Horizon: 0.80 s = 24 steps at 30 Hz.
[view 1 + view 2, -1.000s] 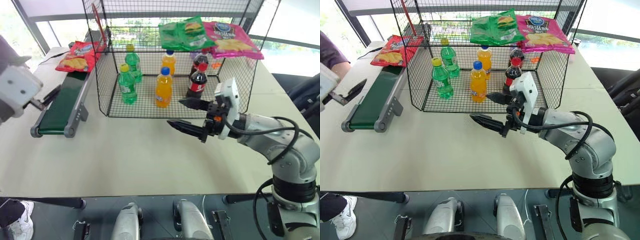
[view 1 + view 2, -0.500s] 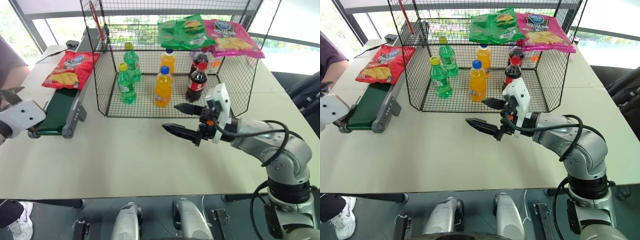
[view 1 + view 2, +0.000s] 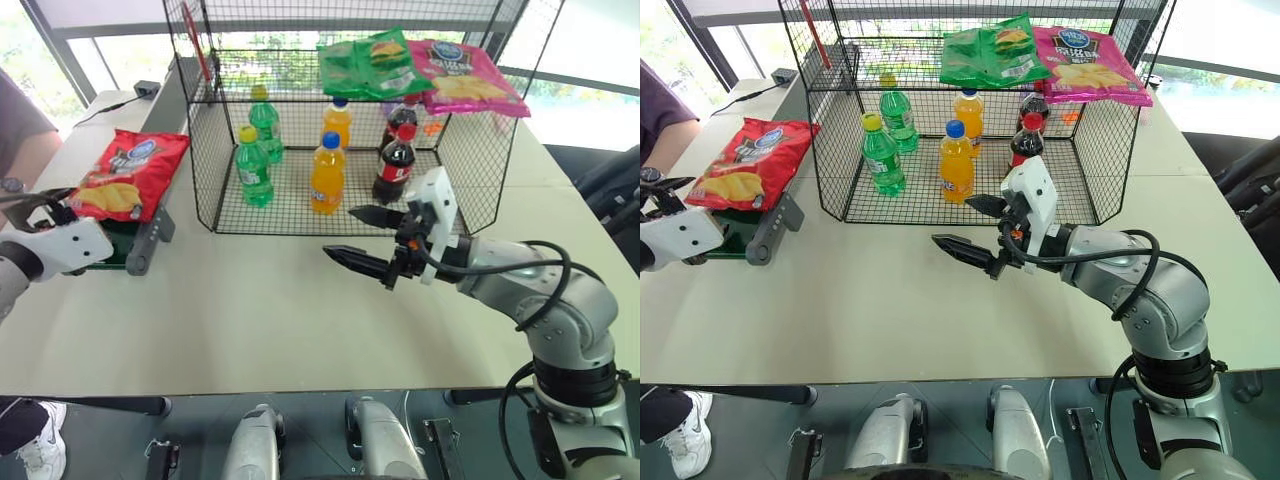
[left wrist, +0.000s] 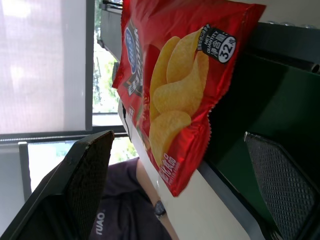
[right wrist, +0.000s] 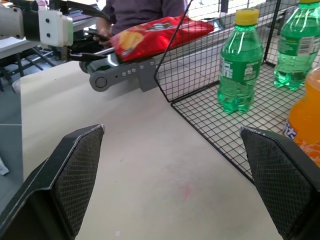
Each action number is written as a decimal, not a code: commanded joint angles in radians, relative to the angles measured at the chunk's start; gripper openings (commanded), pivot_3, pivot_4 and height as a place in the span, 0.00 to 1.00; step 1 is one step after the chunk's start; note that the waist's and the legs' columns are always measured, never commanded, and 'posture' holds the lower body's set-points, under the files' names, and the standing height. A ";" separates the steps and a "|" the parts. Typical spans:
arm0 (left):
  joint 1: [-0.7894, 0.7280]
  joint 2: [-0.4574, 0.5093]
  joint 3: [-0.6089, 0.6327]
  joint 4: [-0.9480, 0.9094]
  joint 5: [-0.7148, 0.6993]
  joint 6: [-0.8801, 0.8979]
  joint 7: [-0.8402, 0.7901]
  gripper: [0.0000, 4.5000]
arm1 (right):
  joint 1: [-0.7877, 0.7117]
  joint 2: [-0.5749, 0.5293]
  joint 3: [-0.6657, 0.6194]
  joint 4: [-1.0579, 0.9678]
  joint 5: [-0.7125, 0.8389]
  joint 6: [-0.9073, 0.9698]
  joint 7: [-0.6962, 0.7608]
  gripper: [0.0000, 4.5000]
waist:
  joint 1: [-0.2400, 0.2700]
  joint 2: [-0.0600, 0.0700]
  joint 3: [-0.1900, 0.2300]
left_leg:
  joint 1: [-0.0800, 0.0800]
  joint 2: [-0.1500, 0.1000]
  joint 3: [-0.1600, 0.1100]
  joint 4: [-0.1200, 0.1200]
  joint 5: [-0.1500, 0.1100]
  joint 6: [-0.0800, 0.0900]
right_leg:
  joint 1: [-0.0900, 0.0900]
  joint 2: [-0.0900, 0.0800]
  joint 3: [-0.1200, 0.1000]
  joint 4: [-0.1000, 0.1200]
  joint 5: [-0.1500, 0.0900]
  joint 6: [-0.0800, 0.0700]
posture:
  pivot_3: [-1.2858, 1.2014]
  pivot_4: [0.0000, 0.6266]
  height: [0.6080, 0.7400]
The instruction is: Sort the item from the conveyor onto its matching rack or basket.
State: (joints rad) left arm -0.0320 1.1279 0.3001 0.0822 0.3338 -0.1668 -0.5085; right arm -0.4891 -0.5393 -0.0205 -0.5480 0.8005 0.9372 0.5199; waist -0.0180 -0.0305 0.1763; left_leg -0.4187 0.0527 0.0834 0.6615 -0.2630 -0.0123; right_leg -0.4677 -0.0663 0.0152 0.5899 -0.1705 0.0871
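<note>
A pale tabletop (image 3: 250, 310) before bright windows carries everything. At far left the left gripper (image 3: 35, 200), fingers spread wide and empty, has sunk beside the end of the narrow dark green conveyor (image 3: 150, 235). The flat red crisp bag with its round blue logo (image 3: 128, 175) has ridden from the belt's far end to its near end, just before those fingers. The black wire-mesh rack (image 3: 470, 150) stands unchanged. The right gripper (image 3: 362, 238) hovers wide open over the table.

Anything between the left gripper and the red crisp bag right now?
Nothing. In the left wrist view the open left gripper faces the red crisp bag with only open air between them; the bag lies on the green conveyor.
</note>
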 commanded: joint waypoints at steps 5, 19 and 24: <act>-0.037 0.046 -0.057 0.050 0.083 -0.044 0.023 0.98 | 0.002 0.000 -0.014 -0.037 -0.027 -0.053 -0.016 1.00 | 0.001 0.000 0.000 | 0.001 0.000 0.000 0.000 0.000 0.000 | -0.001 0.000 0.000 0.003 0.000 0.000 | 0.52 0.24 1.00; -0.129 0.027 -0.167 0.093 0.116 -0.026 0.024 0.27 | -0.014 0.014 -0.013 -0.033 -0.055 -0.069 -0.060 1.00 | 0.000 0.000 0.000 | 0.008 0.001 0.001 0.001 0.000 0.000 | 0.005 0.001 0.000 0.005 0.000 0.000 | 0.52 0.24 1.00; -0.125 0.017 -0.162 0.081 0.136 0.004 0.056 0.01 | -0.017 0.013 -0.010 -0.017 -0.068 -0.084 -0.055 1.00 | 0.001 0.000 0.000 | 0.008 0.001 0.002 0.001 0.000 0.000 | 0.004 0.001 0.000 0.006 0.000 0.000 | 0.52 0.24 1.00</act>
State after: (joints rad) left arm -0.1567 1.1439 0.1213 0.1793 0.4592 -0.1767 -0.4756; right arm -0.4841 -0.5301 -0.0157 -0.5477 0.7359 0.8821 0.4601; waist -0.0171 -0.0304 0.1762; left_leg -0.4105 0.0538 0.0851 0.6627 -0.2628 -0.0123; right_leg -0.4633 -0.0657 0.0153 0.5954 -0.1708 0.0871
